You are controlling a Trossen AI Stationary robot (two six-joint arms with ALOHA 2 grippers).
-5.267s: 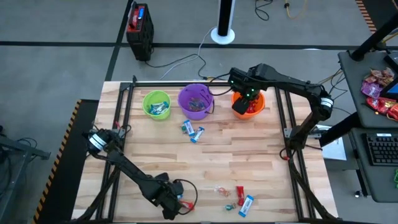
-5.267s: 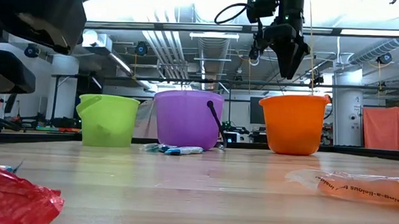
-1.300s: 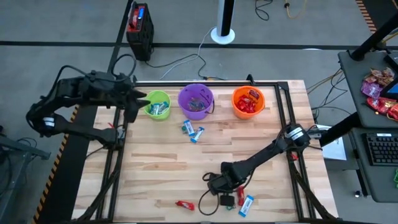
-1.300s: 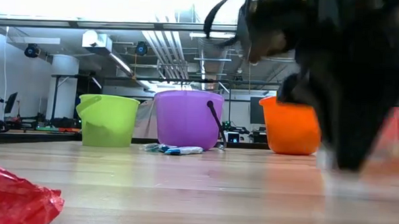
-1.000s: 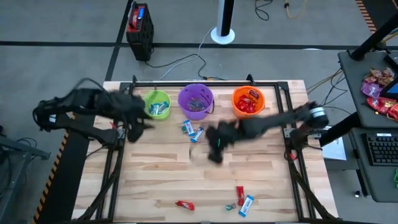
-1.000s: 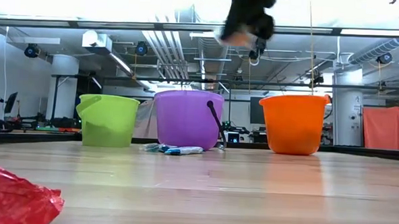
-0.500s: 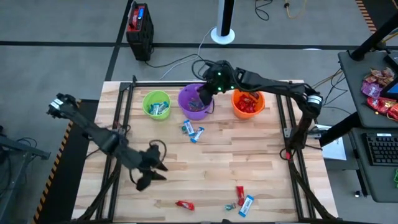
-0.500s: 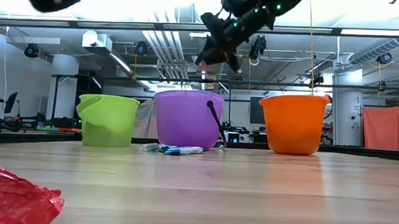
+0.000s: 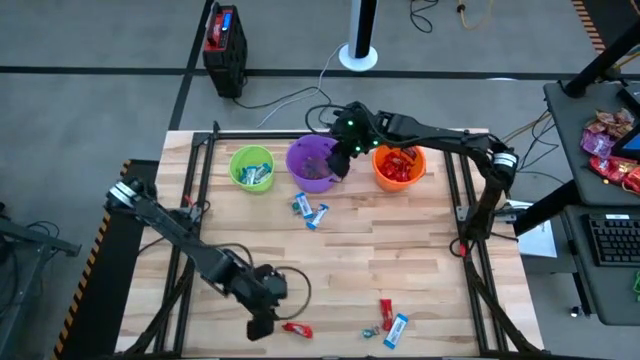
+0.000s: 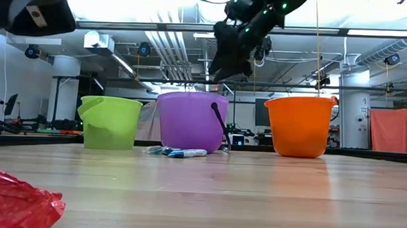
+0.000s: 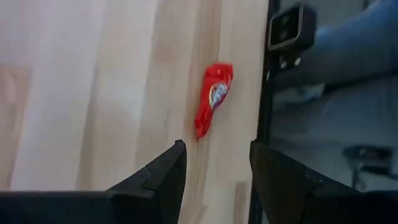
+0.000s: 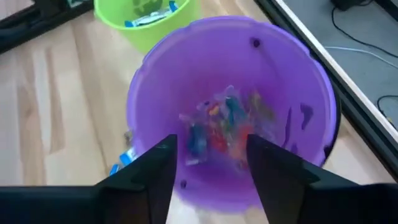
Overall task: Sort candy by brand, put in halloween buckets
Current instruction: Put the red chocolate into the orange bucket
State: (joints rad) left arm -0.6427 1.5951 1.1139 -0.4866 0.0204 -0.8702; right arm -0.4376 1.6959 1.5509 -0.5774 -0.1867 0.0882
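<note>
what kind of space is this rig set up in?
Most likely a robotics lab or workshop. The wooden table sits inside a black frame on bare grey floor, cables trail across it, and the low view shows exposed ceiling ducts and distant workstations.

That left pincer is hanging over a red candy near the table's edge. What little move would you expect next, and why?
Probably a short move forward and down. The left pincer is open, and the red candy lies flat on the table just ahead of its fingers, not yet between them. It likely needs to ease forward and lower so that the fingers straddle the wrapper before closing.
</note>
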